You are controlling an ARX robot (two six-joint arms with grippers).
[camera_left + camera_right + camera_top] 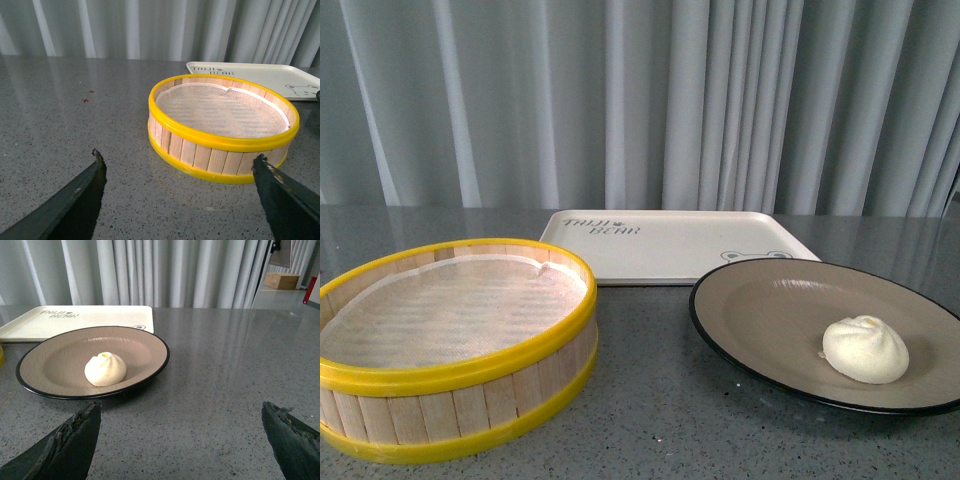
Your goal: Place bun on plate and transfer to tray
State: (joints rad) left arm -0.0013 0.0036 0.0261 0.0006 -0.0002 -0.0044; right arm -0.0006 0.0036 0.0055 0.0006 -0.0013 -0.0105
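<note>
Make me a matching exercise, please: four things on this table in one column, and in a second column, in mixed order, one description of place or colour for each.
Column 1
1. bun
2. plate
3. tray
4. steamer basket

Column 2
A. cream-white, dark lettering, farthest back
B. lies on the plate
C. yellow rims, white liner inside
D. beige inside, thin black rim

Right pairs: 1-B, 2-D, 3-A, 4-C.

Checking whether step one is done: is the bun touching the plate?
Touching: the right wrist view shows the bun resting directly on the plate, on its beige inside, no gap beneath it.
</note>
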